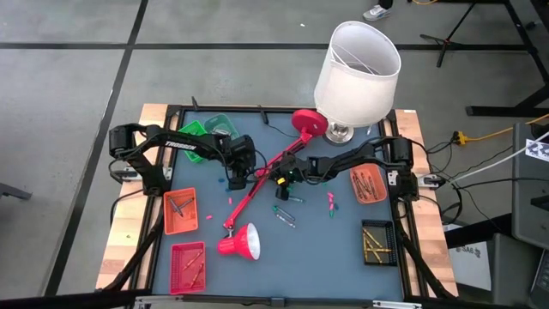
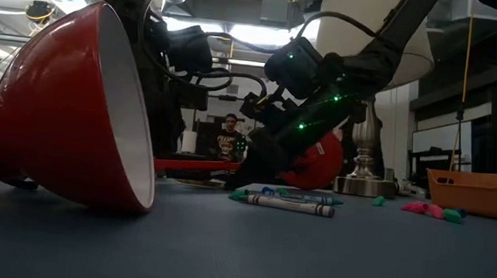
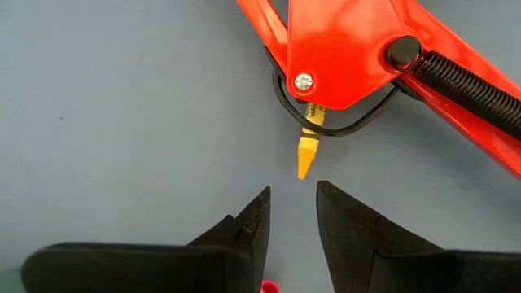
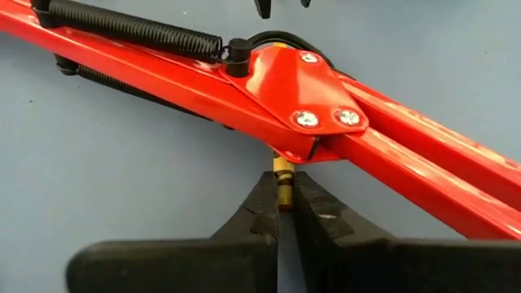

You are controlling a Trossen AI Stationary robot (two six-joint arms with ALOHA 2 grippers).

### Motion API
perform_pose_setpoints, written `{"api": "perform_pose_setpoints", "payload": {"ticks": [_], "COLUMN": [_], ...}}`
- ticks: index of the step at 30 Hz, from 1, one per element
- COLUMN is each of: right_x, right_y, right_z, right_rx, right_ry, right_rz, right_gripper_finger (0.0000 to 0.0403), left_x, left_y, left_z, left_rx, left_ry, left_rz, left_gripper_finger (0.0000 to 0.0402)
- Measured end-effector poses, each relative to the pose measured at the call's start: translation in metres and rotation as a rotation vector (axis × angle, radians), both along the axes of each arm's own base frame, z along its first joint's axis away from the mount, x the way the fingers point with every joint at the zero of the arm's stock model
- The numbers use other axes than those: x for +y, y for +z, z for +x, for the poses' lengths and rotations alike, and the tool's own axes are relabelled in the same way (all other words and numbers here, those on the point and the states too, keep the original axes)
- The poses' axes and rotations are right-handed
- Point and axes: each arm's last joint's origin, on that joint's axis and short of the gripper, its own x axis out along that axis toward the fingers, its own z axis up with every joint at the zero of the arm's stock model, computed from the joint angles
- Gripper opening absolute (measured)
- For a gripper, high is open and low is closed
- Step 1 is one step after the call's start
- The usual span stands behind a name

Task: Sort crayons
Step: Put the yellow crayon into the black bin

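While the red lamp arm (image 4: 244, 89) covers it, the right tool (image 4: 283, 199) pinches the yellow crayon (image 4: 283, 175).

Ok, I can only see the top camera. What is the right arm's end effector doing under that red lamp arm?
Observer: Its wrist camera shows the right end effector pinching one end of a yellow crayon that lies under the lamp arm's joint.
Operator: Where is the other end?
Observer: The pointed tip sticks out on the far side, facing the left end effector, which is open and not touching it.
Operator: Is anything else in the way?
Observer: Yes, a black cable under the joint crosses over the crayon.
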Motion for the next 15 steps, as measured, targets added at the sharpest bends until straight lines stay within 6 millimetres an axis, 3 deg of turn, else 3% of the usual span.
{"api": "perform_pose_setpoints", "payload": {"ticks": [15], "right_x": [0.003], "right_y": [0.022], "right_z": [-0.018], "right_rx": [0.129], "right_ry": [0.037], "right_rz": [0.061], "right_gripper_finger": [0.0018], "left_x": [0.0], "left_y": [0.0], "left_z": [0.001], "left_rx": [-0.005], "left_ry": [-0.002], "left_rz": [0.003], "left_gripper_finger": [0.0085]}}
